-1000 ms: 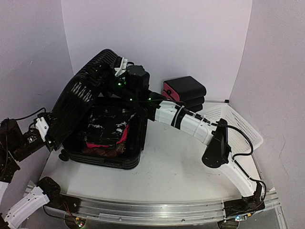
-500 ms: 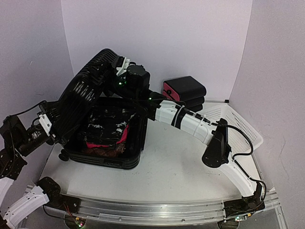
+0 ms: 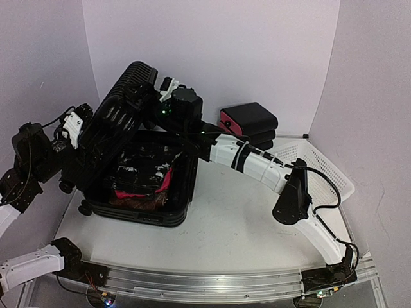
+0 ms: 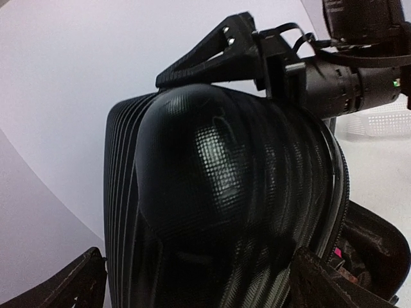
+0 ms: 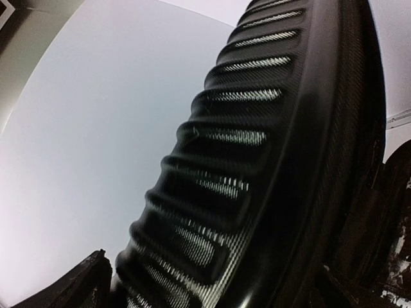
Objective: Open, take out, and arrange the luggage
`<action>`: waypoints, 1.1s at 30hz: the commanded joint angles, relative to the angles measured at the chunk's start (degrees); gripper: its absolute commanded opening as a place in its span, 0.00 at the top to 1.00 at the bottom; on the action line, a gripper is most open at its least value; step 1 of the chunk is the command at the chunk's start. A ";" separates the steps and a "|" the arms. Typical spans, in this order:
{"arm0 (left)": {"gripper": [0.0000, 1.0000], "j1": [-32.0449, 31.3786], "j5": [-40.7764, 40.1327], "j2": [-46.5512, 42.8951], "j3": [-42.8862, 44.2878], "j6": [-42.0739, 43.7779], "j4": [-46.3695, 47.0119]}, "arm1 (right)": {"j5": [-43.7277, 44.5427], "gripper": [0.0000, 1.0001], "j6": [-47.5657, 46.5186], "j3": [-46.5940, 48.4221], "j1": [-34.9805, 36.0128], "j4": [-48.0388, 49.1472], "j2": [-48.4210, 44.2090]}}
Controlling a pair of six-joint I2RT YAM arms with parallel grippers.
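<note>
The luggage (image 3: 144,196) lies open on the table, its ribbed lid (image 3: 115,125) raised steeply toward the back left. Black-and-white and pink clothes (image 3: 144,170) fill the base. My right gripper (image 3: 166,88) is open at the lid's top rim, and the ribbed lid (image 5: 225,167) runs between its fingers (image 5: 77,285). My left gripper (image 3: 80,122) is open against the lid's outer left side. The lid's shell (image 4: 212,192) fills the left wrist view between the spread fingers (image 4: 64,285). The right gripper also shows there on the lid's top edge (image 4: 257,54).
Stacked black boxes with pink fronts (image 3: 247,120) stand at the back, right of the suitcase. A white mesh basket (image 3: 321,168) sits at the right. White walls close in on the left, back and right. The right arm (image 3: 257,163) stretches across the table's middle.
The lid has swung up to a steeper angle. My left gripper has risen from low by the lid's bottom-left corner to higher on its outer side. The right gripper stayed at the top rim.
</note>
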 commanded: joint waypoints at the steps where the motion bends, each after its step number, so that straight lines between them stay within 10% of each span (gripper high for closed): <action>1: 0.01 0.87 -18.52 3.03 4.11 -7.42 2.89 | -2.06 0.02 -0.46 -1.82 1.68 -0.76 -4.28; 21: 0.00 0.95 -40.67 9.53 10.69 -7.04 2.27 | -5.91 0.02 -8.27 -27.95 1.31 0.43 -19.35; 33: 0.00 2.33 -49.82 14.66 16.40 -4.00 2.57 | 11.20 0.02 -27.41 -38.57 0.68 -35.99 -25.73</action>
